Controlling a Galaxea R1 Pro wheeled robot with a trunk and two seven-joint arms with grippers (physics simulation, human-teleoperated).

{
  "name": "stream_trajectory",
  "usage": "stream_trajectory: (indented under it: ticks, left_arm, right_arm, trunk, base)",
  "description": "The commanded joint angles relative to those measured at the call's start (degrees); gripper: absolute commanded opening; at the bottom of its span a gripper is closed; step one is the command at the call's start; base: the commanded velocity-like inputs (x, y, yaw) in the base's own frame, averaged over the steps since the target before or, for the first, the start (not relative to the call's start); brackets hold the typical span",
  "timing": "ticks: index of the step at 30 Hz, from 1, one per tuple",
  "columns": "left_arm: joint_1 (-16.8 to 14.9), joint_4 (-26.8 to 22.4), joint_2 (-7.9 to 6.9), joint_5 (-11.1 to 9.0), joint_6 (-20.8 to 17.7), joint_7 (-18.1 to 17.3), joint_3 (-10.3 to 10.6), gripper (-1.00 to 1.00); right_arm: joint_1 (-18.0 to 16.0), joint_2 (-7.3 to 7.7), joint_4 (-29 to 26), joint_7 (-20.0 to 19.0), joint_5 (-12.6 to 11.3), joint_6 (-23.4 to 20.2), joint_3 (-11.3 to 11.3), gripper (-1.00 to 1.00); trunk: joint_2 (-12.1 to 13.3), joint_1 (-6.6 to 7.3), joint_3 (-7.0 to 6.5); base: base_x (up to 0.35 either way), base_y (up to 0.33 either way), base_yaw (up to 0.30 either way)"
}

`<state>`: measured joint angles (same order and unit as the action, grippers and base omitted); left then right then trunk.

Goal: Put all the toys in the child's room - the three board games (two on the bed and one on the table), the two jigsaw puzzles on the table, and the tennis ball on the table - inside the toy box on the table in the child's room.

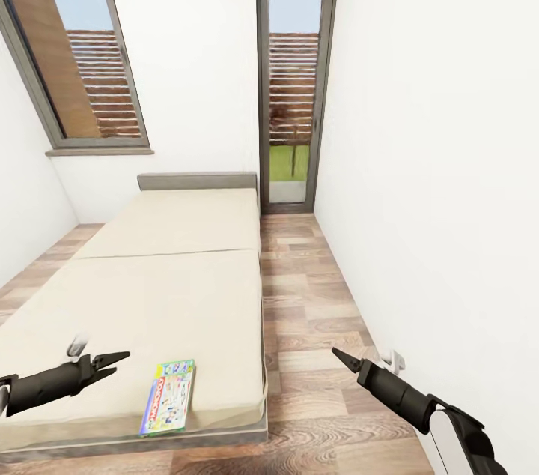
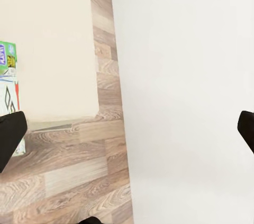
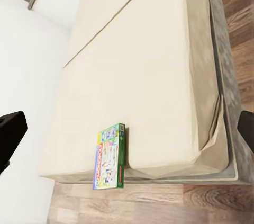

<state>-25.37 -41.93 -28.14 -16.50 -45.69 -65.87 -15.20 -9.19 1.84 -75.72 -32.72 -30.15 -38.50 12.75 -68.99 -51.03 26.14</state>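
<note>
The flat pale-green board game [image 1: 168, 395], judged light, stiff and slick, lay near the bed [image 1: 172, 288] foot edge, best pinched across a long edge; left tool [image 1: 112, 362] seen slightly apart, right tool [image 1: 340, 357] apart too, both empty.

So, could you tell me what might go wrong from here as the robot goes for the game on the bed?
The board game lies at the near edge of the bed, slightly overhanging it; a clumsy touch might push it onto the floor. The right gripper hangs close to the wall, so a wide swing could hit it.
</note>
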Motion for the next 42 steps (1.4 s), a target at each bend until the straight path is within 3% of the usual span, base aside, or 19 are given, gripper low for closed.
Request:
stream_trajectory:
  ticks: [1,6,19,35,42]
  left_arm:
    - [-0.03,0.01,-0.19,-0.18,-0.42,-0.06,-0.67,1.0]
    - [-0.03,0.01,-0.35,-0.03,-0.43,0.03,-2.7,1.0]
    - [-0.03,0.01,-0.26,0.01,-0.23,-0.07,-3.16,1.0]
    - [-0.03,-0.77,-0.53,-0.19,-3.63,-0.22,-3.26,1.0]
    - [-0.03,-1.02,-1.02,-0.12,-5.36,-0.22,-3.26,1.0]
  right_arm:
    - [-0.04,-0.02,0.07,-0.07,-0.23,-0.43,0.08,1.0]
    - [-0.1,-0.04,0.2,-0.04,-0.19,-0.43,0.08,1.0]
    - [-0.06,-0.08,0.55,0.02,-0.18,-0.43,0.07,1.0]
    - [-0.13,-0.04,0.64,3.6,-0.62,-0.43,0.0,1.0]
    - [-0.13,-0.07,0.64,3.97,-0.62,-0.43,0.0,1.0]
  trunk:
    - [-0.45,-0.23,0.25]
    - [-2.46,-1.33,1.14]
    - [-7.67,-4.18,3.48]
    - [-7.67,-4.18,3.48]
    - [-10.48,-5.72,4.73]
  base:
    - [0.0,0.0,0.0]
    - [0.0,0.0,0.0]
    - [0.0,0.0,0.0]
    - [0.0,0.0,0.0]
    - [0.0,0.0,0.0]
